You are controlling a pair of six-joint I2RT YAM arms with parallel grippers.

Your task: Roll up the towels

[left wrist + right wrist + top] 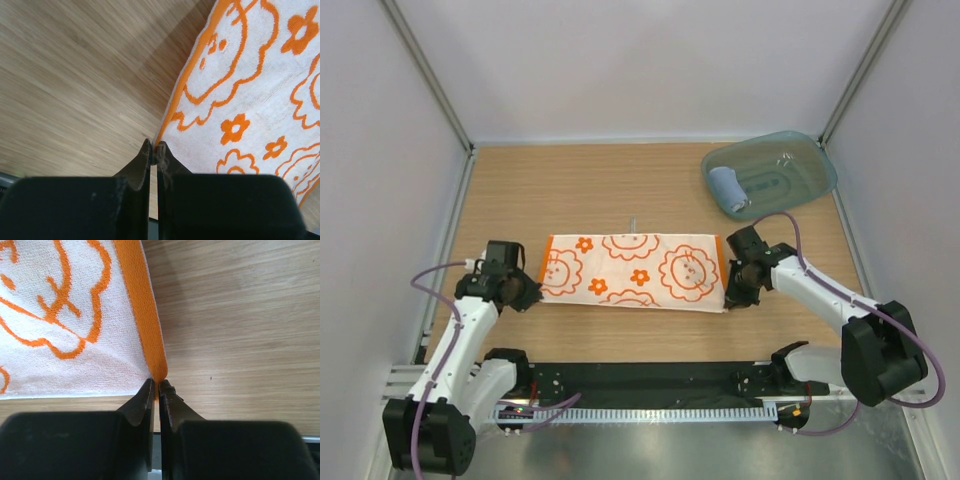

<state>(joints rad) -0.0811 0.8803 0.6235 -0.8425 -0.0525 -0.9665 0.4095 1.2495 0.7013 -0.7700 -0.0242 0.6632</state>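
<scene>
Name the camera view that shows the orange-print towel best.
Top external: the whole orange-print towel lies flat in full view. The left wrist shows only its near left corner, pinched in the left gripper; the right wrist only its orange-edged near right corner, pinched in the right gripper.

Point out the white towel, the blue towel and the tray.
White towel (635, 272): top view, its middle.
Blue towel (727, 187): top view, side of the roll.
Tray (792, 178): top view, bare floor.

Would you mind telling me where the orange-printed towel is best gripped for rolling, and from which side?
By its two near corners, coming in from each short end: the towel lies flat and spread lengthwise, so only thin edges offer a pinch. The left gripper and right gripper have their jaws shut there.
</scene>
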